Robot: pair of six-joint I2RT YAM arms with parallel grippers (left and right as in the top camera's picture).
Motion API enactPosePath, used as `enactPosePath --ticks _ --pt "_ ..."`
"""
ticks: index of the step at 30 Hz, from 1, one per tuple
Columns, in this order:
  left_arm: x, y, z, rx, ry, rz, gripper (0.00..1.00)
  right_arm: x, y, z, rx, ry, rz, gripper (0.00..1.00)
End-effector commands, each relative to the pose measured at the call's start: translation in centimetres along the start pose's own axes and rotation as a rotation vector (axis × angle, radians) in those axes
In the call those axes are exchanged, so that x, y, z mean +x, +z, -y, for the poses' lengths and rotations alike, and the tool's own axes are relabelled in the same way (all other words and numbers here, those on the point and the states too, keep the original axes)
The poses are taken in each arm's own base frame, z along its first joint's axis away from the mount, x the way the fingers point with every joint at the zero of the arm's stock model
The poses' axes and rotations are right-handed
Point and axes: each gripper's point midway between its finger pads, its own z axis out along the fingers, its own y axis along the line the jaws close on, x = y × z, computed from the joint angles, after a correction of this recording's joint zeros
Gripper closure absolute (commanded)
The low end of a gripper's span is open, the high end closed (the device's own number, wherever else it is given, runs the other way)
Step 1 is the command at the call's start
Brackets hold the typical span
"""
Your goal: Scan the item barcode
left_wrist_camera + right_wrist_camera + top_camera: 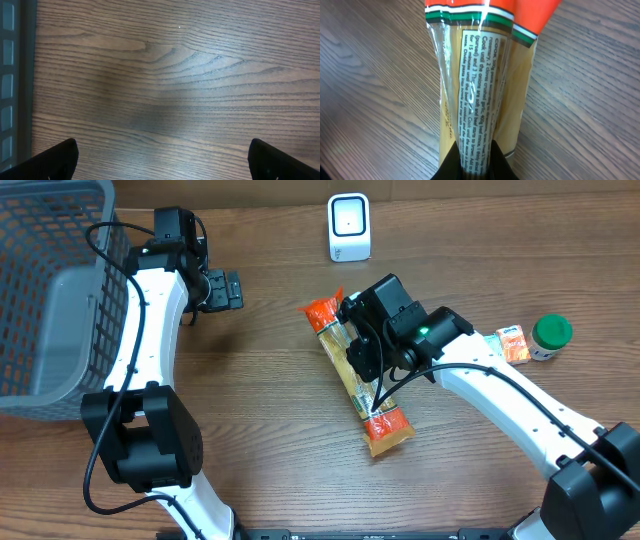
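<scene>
The item is a long clear spaghetti packet with orange ends, held slantwise above the wooden table. My right gripper is on its upper half. In the right wrist view the packet runs away from the camera, and the right gripper is shut on a pinched fold of it that bears a white label of printed text. No barcode shows in any view. A white scanner stands at the back of the table. My left gripper stands open over bare wood, holding nothing.
A grey mesh basket fills the left side, and its wall shows at the left edge of the left wrist view. A small orange sachet and a green-lidded jar sit at the far right.
</scene>
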Motion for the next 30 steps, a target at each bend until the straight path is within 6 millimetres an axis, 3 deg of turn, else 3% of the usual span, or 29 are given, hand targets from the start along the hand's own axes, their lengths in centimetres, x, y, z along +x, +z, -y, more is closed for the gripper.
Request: enactPosePath --ticks 1,5,11,13,16,18,24,30 --pt "0.0 -0.2 -0.2 -0.009 0.012 0.004 0.0 -1.6 -1.8 -0.9 -0.029 -0.043 0.067 0.96" --pt "0.0 -0.2 -0.2 -0.009 0.012 0.004 0.0 -0.8 -0.8 -0.9 -0.03 -0.063 0.027 0.96" --pt "0.0 -0.2 -0.2 -0.009 0.012 0.004 0.0 1.4 3.9 0.2 -0.029 -0.035 -0.088 0.94" --pt "0.0 -0.2 -0.2 -0.009 0.012 0.004 0.0 1.8 5.2 0.6 -0.029 -0.029 -0.111 0.8" --pt "0.0 -0.2 -0.2 -0.009 0.012 0.004 0.01 1.8 5.6 0.7 -0.029 -0.028 -0.115 0.32" --pt "0.0 -0.2 -0.2 -0.009 0.012 0.004 0.0 1.6 5.5 0.6 -0.029 -0.031 -0.105 0.19" --pt "0.0 -0.2 -0.2 -0.009 0.012 0.004 0.0 2.1 5.3 0.7 -0.024 -0.025 -0.131 0.0" --pt "0.0 -0.2 -0.2 -0.009 0.012 0.004 0.0 3.2 5.9 2.0 0.04 -0.024 -0.153 0.0"
